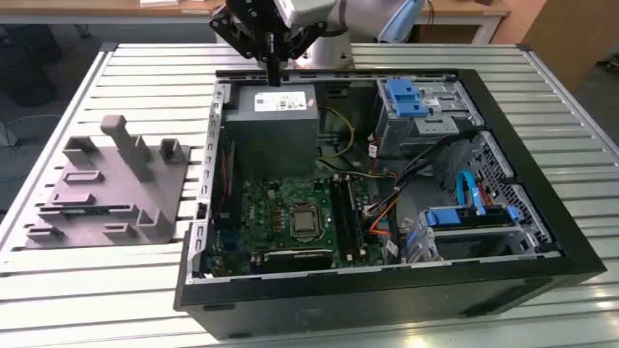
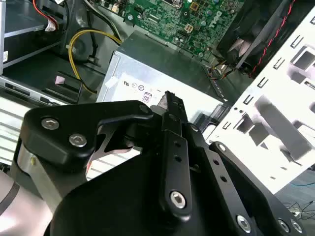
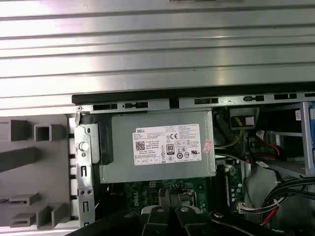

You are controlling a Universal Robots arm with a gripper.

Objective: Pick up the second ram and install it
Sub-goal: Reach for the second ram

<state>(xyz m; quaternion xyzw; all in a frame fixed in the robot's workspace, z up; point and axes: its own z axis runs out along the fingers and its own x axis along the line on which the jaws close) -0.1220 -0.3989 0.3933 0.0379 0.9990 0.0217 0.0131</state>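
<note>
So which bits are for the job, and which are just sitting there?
For the job: second ram, lying in the grey tray; gripper, above the power supply; motherboard slots.
Just there: power supply, blue drive brackets, computer case.

A white label [image 3: 167, 144] sits on the grey power supply [image 3: 123, 169] - in the first wrist view it carries a dark logo, a barcode block, rows of fine print and a line of round certification marks, with a small pink sticker [image 3: 207, 145] at one corner. In the exterior view and the second wrist view its print is too small to make out. White lettering [image 3: 133, 212] is printed on the green motherboard [image 3: 123, 194] - partly hidden.
</note>
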